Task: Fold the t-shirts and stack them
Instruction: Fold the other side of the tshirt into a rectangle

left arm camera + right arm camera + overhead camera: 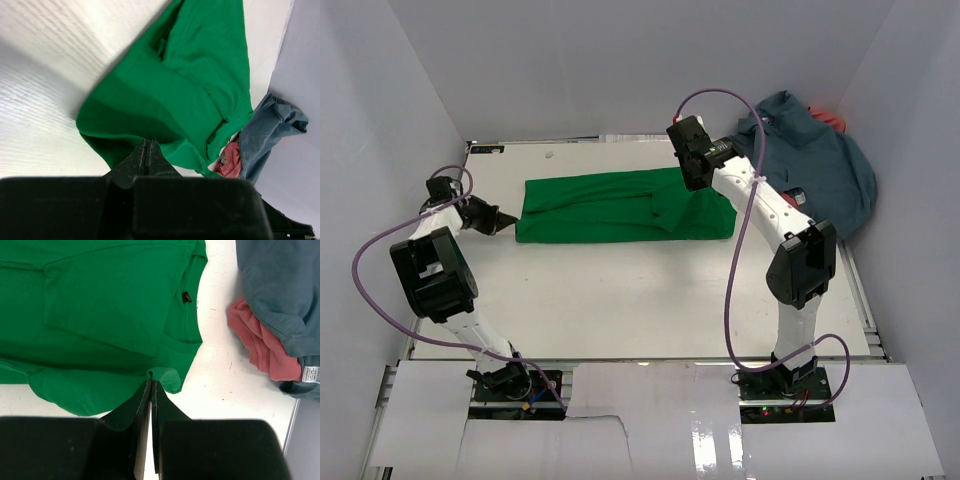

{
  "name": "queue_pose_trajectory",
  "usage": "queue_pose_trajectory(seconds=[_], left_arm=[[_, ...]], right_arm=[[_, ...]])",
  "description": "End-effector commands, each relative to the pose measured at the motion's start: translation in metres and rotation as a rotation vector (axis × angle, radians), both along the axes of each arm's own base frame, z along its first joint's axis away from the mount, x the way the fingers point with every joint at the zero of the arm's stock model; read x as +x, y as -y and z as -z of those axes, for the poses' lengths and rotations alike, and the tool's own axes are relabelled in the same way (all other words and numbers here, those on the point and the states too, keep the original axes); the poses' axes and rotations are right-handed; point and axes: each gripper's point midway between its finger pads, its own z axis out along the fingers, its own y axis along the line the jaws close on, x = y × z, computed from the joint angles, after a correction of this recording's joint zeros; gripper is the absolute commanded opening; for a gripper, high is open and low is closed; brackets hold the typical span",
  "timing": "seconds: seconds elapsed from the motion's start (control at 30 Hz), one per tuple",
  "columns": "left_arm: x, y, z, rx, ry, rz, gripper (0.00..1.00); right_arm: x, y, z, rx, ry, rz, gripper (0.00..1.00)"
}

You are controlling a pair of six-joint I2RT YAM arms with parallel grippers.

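The green t-shirt (620, 205) lies folded into a long band across the middle of the table. It fills the left wrist view (190, 85) and the right wrist view (100, 305). My left gripper (508, 224) is at its left end, jaws shut with the tips (146, 143) in the cloth's edge. My right gripper (700, 183) is at its right end near the collar, shut (151, 383) on a small bunched fold of green cloth. The slate blue-grey t-shirt (820, 165) lies crumpled at the back right, over the coral red t-shirt (832, 118), which also shows in the right wrist view (262, 347).
White enclosure walls (410, 90) stand close on the left, back and right. The blue-grey shirt (285, 285) leans against the right wall, with a white label (311, 374) showing. Purple cables (735, 270) loop beside both arms.
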Motion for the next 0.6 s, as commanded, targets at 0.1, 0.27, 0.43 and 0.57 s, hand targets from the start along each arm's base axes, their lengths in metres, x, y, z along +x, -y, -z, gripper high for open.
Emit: queue_pose_trajectory(seconds=[0.1, 0.27, 0.43, 0.57], left_arm=[[0.016, 0.003, -0.019, 0.014, 0.038, 0.013, 0.00], [0.018, 0.002, -0.019, 0.020, 0.038, 0.014, 0.00], [0.021, 0.002, -0.017, 0.022, 0.031, 0.014, 0.00], [0.023, 0.002, -0.015, 0.022, 0.027, 0.013, 0.00]], right_arm=[[0.016, 0.004, -0.017, 0.011, 0.043, 0.011, 0.08], [0.026, 0.010, -0.019, 0.008, 0.051, 0.020, 0.08], [0.038, 0.018, -0.022, 0.012, 0.059, 0.029, 0.08], [0.048, 0.024, -0.025, 0.012, 0.069, 0.039, 0.08]])
